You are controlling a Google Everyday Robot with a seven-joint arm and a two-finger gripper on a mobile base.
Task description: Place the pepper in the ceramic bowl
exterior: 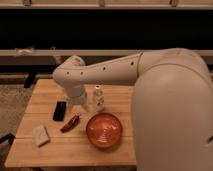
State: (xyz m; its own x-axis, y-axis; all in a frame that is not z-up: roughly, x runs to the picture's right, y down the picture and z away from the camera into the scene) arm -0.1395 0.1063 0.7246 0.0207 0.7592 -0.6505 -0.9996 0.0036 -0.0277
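Note:
The pepper [70,123] is a small dark red chili lying on the wooden table [65,150], left of the ceramic bowl [104,130]. The bowl is round, glossy orange-red, with lighter rings inside, and holds nothing. My gripper [79,106] hangs at the end of the white arm, just above and slightly right of the pepper, behind it as seen from the camera. The arm's wrist leaves most of the gripper in view.
A flat black phone [59,111] lies left of the gripper. A small white bottle [98,98] stands right of the gripper, behind the bowl. A pale sponge-like block [40,135] lies at the table's front left. The arm's large white body fills the right side.

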